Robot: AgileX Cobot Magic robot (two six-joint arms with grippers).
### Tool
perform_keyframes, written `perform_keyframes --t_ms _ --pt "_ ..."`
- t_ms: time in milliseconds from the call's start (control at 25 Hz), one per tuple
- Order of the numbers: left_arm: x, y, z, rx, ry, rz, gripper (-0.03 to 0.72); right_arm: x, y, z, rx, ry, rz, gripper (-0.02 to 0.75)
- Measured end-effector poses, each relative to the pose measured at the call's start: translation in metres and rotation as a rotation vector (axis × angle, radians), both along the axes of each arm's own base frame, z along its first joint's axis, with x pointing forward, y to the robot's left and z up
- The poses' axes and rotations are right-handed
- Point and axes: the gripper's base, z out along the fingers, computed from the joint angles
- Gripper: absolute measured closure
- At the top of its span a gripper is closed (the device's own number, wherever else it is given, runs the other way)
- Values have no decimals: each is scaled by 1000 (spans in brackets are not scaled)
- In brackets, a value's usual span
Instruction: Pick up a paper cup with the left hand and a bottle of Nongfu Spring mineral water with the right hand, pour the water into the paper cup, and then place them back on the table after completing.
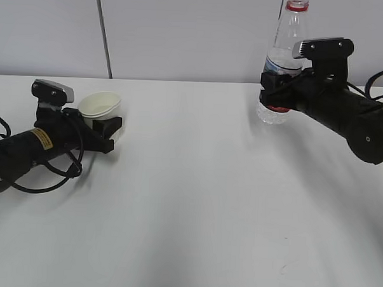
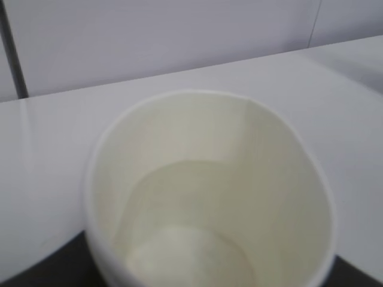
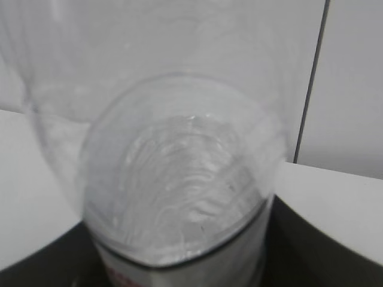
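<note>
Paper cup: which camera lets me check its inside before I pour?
The left wrist view. It looks at a slant into the paper cup, showing rim, inner wall and bottom. The exterior view shows the cup only small and from the side, held in the left claw. The right wrist view shows only the bottle.

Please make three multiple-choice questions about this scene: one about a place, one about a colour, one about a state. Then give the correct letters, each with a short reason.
1. Where is the paper cup?
A. In the left hand's jaws, at the table's left
B. Beside the bottle
C. At the near table edge

2. What colour is the inside of the paper cup?
A. Blue
B. Off-white
C. Black

3. In what state is the bottle?
A. Lying flat on the table
B. Upside down
C. Held roughly upright by the right hand

Answers: 1 A, the left hand grips the cup far from the bottle. 2 B, the left wrist view shows pale cream walls. 3 C, the neck points upward in the exterior view.
</note>
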Motion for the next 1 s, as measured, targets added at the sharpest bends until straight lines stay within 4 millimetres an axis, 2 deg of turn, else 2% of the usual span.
perform_keyframes --t_ms 320,720,1000 --pt "0 1 0 -1 2 9 276 0 0 0 0 0 0 349" --pt "0 1 -1 0 3 12 151 0 0 0 2 0 0 349" --pt "-13 4 -7 -34 26 40 143 0 0 0 2 0 0 349"
